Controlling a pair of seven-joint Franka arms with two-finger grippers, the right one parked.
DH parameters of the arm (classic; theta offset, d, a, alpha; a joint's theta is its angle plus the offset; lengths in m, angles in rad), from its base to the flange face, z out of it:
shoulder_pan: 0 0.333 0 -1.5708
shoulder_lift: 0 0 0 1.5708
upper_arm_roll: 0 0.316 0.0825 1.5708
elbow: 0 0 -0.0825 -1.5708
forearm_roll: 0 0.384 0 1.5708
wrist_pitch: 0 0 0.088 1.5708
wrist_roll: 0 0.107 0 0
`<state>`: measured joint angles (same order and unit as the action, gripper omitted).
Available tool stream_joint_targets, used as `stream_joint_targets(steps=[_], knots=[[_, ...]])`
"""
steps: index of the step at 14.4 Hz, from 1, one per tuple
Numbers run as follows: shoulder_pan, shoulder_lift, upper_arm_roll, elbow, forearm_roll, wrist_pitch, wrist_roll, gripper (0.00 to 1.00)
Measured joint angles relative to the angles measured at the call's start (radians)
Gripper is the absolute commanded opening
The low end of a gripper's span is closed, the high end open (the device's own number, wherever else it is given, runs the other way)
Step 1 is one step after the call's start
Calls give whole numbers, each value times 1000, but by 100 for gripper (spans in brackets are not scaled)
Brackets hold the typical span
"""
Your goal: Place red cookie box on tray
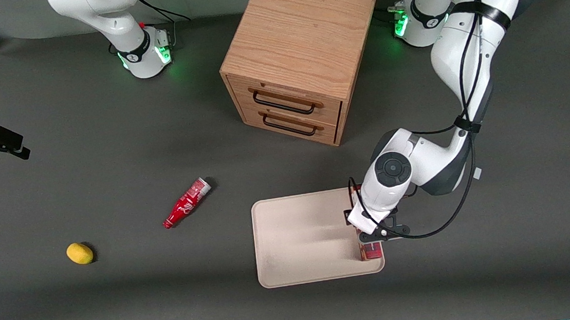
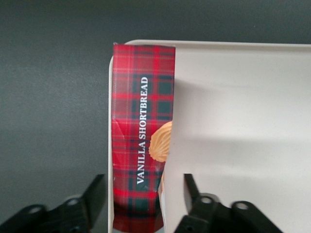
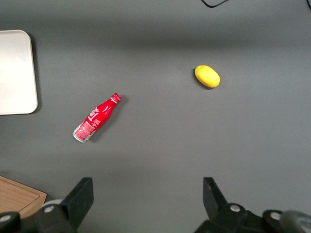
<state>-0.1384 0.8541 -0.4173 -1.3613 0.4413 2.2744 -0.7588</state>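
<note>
Red cookie box (image 2: 142, 136) lies on tray (image 1: 297, 241), along tray edge toward working arm's end of bench (image 1: 122, 308), tartan face up, "VANILLA SHORTBREAD" lettering visible. Gripper (image 2: 141, 201) hovers directly above box; fingers (image 2: 95, 194) spread wide, one each side of box, not touching it, holding nothing. Tray sits on bench nearer front camera than wooden drawer cabinet (image 1: 297, 61). Red bottle (image 1: 186, 202) lies on its side toward parked arm's end of bench; yellow lemon (image 1: 79, 253) farther toward that end.
</note>
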Motion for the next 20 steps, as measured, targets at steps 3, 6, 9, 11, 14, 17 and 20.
stream_joint_targets(steps=[3, 6, 9, 11, 14, 17, 20], knots=[[2, -11, 1, 20, 3, -21, -6, 100], [8, -80, 0, 47, -6, -137, -6, 100], [32, -204, 1, 54, -57, -256, -5, 100], [69, -291, 1, 56, -124, -355, 34, 100], [154, -421, 8, 57, -228, -558, 228, 100], [185, -540, 116, 52, -345, -729, 454, 100], [188, -672, 273, -18, -441, -817, 661, 100]])
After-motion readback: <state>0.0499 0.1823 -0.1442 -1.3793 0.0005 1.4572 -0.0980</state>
